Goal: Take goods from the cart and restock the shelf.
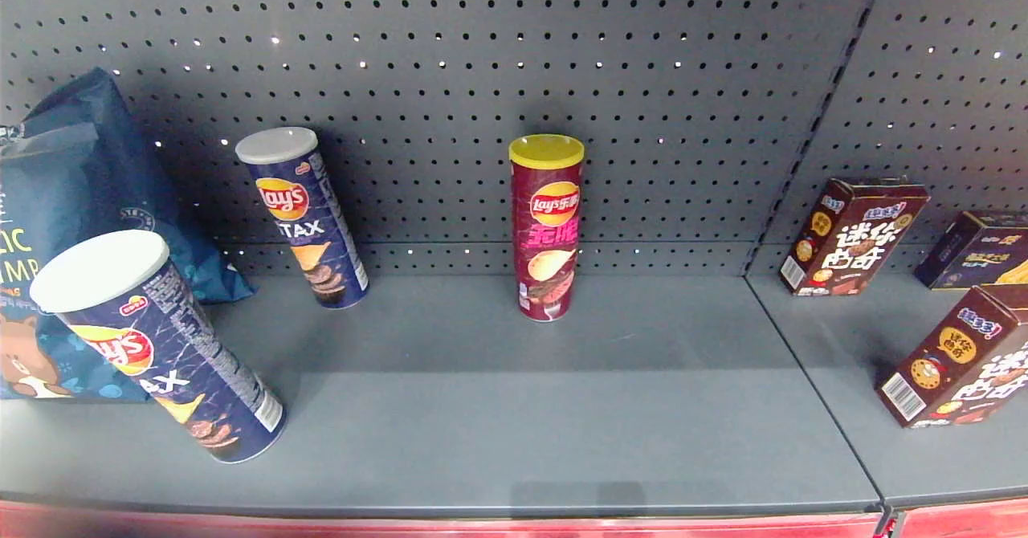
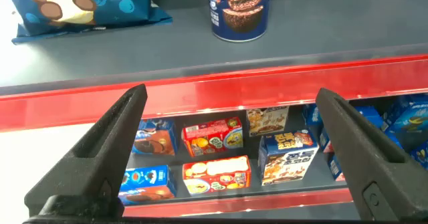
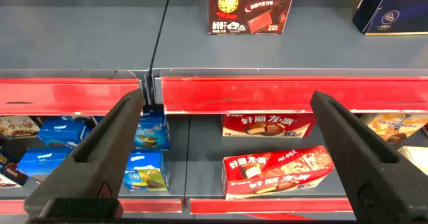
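Both pincers hung low in front of the red edge [image 2: 80,100] of the shelf [image 1: 522,409]. My left pincer [image 2: 231,91] and right pincer [image 3: 227,95] were each wide apart and held nothing. Up on the shelf stood a front blue can [image 1: 161,345], a back blue can [image 1: 305,217] and a red can [image 1: 548,229], with a bag [image 1: 80,185] on the left and boxes [image 1: 851,237] on the right. I judged no new goods were picked yet. The front blue can stood close to the edge. An arm lifted carelessly could hit the red edge or knock that can off.
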You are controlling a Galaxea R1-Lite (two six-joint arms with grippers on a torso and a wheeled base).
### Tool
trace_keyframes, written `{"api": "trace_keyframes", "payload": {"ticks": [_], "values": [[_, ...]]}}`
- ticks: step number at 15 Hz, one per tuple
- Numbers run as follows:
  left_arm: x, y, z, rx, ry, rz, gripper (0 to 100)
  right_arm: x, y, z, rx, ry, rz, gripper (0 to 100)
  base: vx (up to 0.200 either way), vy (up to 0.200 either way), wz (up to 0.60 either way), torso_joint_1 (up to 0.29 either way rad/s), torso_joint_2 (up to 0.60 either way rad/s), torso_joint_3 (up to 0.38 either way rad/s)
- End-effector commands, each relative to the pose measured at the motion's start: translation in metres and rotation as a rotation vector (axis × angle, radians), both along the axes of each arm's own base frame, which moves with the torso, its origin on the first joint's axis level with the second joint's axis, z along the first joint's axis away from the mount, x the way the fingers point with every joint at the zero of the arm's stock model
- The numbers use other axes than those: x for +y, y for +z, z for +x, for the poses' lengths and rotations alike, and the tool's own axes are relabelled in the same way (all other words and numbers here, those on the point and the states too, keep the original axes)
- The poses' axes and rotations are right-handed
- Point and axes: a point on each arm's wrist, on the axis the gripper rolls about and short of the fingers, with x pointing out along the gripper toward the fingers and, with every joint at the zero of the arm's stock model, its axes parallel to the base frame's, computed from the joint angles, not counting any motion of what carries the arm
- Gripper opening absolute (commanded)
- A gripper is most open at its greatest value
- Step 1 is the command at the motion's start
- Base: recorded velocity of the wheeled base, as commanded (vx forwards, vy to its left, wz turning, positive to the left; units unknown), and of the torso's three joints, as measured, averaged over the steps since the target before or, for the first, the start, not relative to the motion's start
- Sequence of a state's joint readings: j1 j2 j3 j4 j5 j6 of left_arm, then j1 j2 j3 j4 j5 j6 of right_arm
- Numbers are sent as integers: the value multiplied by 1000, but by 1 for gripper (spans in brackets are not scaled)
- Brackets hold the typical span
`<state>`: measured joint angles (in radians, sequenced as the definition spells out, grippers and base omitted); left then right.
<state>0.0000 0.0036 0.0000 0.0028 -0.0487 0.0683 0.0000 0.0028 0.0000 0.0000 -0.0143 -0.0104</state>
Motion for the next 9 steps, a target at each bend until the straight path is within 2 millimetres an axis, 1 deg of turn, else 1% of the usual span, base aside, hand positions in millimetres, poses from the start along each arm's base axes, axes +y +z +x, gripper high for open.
{"api": "trace_keyframes", "payload": {"ticks": [1,3,8,9], "values": [[0,0,0,0,1,-7,100,0,0,0,0,-1,0,100,0,0,0,0,0,0],[0,0,0,1,8,-54,100,0,0,0,0,-1,0,100,0,0,0,0,0,0],[0,0,0,1,5,-53,100,0,0,0,0,-1,0,100,0,0,0,0,0,0],[0,0,0,1,5,-53,100,0,0,0,0,-3,4,100,0,0,600,7,7,2]]}}
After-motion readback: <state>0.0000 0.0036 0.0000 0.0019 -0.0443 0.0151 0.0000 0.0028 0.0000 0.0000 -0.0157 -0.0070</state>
